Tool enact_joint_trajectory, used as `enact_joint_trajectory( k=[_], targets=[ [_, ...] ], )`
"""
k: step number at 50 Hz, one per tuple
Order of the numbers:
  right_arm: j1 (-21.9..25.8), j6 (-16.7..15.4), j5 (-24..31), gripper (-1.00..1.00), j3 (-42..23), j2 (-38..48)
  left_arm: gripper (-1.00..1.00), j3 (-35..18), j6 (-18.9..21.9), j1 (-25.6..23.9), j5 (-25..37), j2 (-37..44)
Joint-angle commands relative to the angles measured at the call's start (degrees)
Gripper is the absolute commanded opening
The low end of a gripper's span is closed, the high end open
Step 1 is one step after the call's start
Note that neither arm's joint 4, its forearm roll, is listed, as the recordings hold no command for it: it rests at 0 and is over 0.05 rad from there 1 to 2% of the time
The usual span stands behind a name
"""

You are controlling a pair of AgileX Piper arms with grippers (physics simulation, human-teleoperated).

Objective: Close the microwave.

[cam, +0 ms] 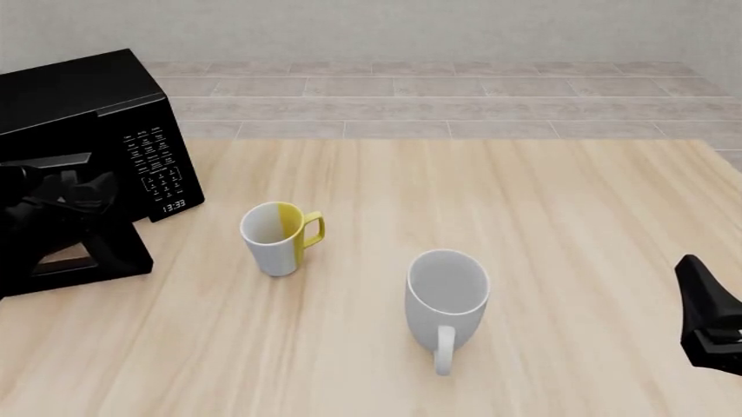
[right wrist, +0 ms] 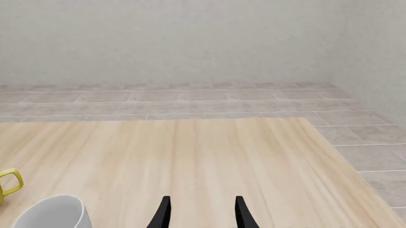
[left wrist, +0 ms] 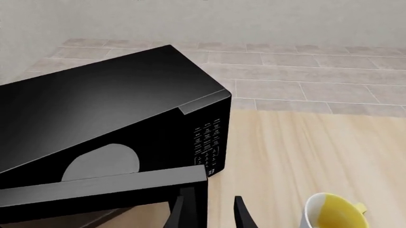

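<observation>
The microwave (cam: 82, 104) is a glossy black box at the table's far left, with a white keypad (cam: 156, 165) and a clock that reads 13:33. Its door (cam: 87, 256) stands open, swung out toward the near side. In the left wrist view the microwave's top (left wrist: 95, 104) and the door's top edge (left wrist: 101, 187) fill the left half. My left gripper (left wrist: 209, 216) is open, and the door's free end stands at its fingers. The left arm (cam: 52, 195) is dark against the microwave in the front view. My right gripper (right wrist: 201, 216) is open and empty above the table's right side.
A white and yellow mug (cam: 276, 239) stands right of the microwave's door and shows in the left wrist view (left wrist: 333, 213). A larger white mug (cam: 447, 295) stands mid-table, nearer the front, and also shows in the right wrist view (right wrist: 51, 213). The right arm (cam: 710, 317) is at the right edge.
</observation>
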Motion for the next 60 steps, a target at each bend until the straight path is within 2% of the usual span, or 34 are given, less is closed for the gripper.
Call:
enact_joint_trajectory(
  k=[1,14,20,33,60],
  targets=[
    [-0.88,-0.37,0.24,1.00,0.00,-0.06,1.00,-5.70,5.48,5.42,-1.50,6.41],
    [-0.74,-0.28,1.02,1.00,0.00,-1.13,1.00,-10.73,5.85,5.73,-1.16,11.34],
    [-0.85,-0.35,1.22,1.00,0.00,-1.44,1.00,-12.16,5.99,5.34,0.86,9.80],
    [-0.91,-0.15,3.31,1.00,-0.01,-4.47,1.00,-13.12,7.19,4.75,-0.01,11.93],
    [-0.93,-0.54,2.02,1.00,0.00,-2.83,1.00,-18.44,9.19,4.66,0.02,19.03]
  ],
)
